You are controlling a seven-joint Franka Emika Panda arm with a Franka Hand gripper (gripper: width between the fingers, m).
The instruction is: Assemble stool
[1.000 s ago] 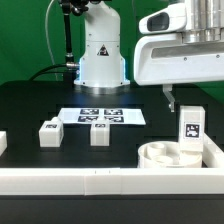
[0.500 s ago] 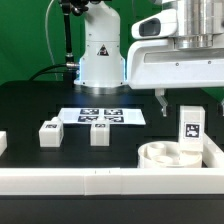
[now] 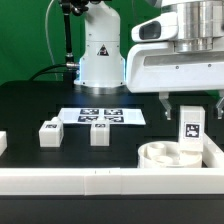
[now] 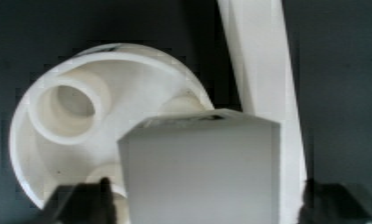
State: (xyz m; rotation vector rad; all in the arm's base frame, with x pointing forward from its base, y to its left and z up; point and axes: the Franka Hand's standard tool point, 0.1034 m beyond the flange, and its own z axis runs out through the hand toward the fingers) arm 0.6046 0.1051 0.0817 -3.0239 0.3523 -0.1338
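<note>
Exterior view: the claw (image 3: 192, 108) hangs wide open and has hold of nothing. Its fingers (image 3: 166, 102) reach down on either side of the upright leg (image 3: 190, 125), with a clear gap to each of the leg's sides. The fingertips are below the leg's top. The leg stands directly under the claw with its tag facing the camera, at the right part of the seat (image 3: 165, 156). I cannot tell whether it is seated in a socket. The round seat lies below the claw, just behind the white border rail (image 3: 90, 182). Well off to the exterior view's left of the claw, one loose leg (image 3: 98, 133) and a second loose leg (image 3: 48, 133) lie on the black table (image 3: 30, 105). The marker board (image 3: 100, 116) lies just behind them.

Wrist view: the claw (image 4: 204, 205) straddles the upright leg (image 4: 201, 165), whose grey top fills the space between the fingers. One dark finger (image 4: 85, 205) shows beside it, and the other is on the opposite side. The seat (image 4: 94, 100) lies beneath the claw, with a round recess visible. The border rail (image 4: 263, 50) runs past beside the seat.
</note>
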